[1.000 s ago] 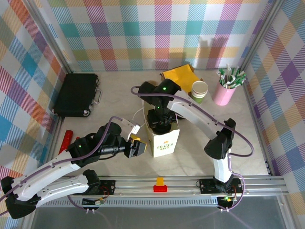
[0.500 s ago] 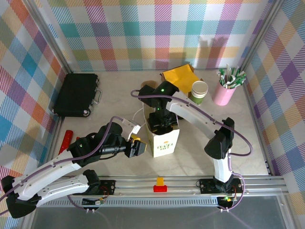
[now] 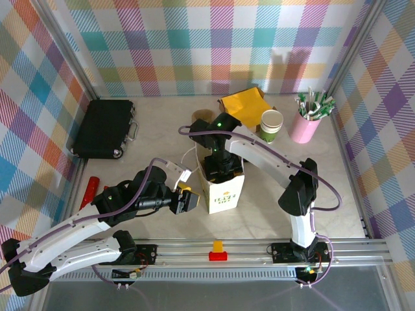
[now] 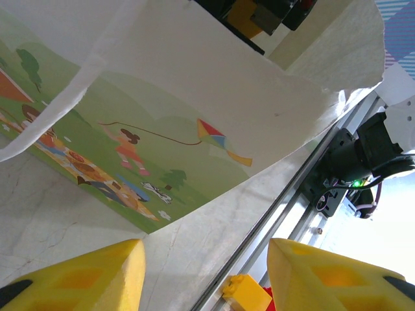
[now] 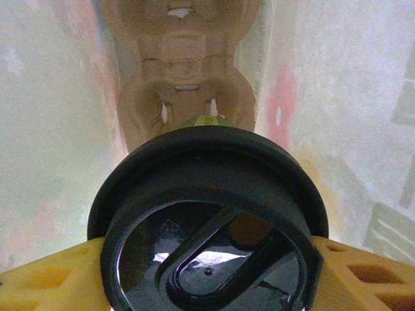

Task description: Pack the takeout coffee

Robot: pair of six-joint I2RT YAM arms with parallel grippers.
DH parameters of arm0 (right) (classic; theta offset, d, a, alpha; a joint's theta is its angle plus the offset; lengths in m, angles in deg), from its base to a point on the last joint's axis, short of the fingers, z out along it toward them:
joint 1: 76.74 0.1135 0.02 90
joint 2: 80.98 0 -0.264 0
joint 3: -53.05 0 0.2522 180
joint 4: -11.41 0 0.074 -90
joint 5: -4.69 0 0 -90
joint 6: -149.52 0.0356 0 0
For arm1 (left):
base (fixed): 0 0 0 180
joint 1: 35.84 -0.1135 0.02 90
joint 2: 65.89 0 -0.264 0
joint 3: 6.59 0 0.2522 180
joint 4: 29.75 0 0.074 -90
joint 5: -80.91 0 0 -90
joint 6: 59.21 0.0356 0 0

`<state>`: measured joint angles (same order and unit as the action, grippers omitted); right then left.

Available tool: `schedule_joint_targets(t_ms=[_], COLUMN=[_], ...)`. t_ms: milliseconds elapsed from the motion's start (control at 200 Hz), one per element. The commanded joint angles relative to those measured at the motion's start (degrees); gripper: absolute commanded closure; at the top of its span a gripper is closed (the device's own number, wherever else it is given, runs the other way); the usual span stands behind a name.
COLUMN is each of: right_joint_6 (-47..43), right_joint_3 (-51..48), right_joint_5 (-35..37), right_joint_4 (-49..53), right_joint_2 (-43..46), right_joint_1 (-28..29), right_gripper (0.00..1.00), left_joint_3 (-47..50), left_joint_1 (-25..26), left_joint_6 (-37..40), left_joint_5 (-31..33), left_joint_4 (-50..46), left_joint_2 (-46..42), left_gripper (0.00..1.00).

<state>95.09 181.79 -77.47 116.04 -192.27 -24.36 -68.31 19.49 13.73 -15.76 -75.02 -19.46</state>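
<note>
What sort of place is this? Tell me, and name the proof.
Probably a staged robot test cell, not a café: plaid walls, an aluminium mounting rail, and takeout props such as a paper bag and a pink straw cup.

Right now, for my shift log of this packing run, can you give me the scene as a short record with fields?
takeout coffee: black-lidded cup, clamped between the right hand's yellow fingers
right hand: reaching down into the paper bag through its open top
left hand: open, nothing held, beside the bag, facing its kite picture
bag bottom: brown pulp cup tray below the cup
lidless cup: upright on the table, apart from the bag
task state: cup not yet released
</note>
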Motion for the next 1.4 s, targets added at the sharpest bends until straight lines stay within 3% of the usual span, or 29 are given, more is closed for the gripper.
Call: schedule_joint_targets(t_ms=[0, 1395], right_joint_6=[0.21, -0.06], right_joint_3=[-0.74, -5.22], right_joint_5=[-0.89, -1.77], right_joint_4=[0.10, -4.99], right_joint_2=[1.59, 3.44], right_joint_1=[-0.44, -0.66], right_gripper=[0.42, 0.42], left_joint_3=[-0.97, -0.79], left_joint_1=[0.39, 0.39], left_joint_6=[0.36, 0.19], left_joint_5=[0.97, 2.39], left_joint_4=[-0.57, -0.66], left_joint_2=[-0.48, -0.29], left_gripper=[0.48, 0.47])
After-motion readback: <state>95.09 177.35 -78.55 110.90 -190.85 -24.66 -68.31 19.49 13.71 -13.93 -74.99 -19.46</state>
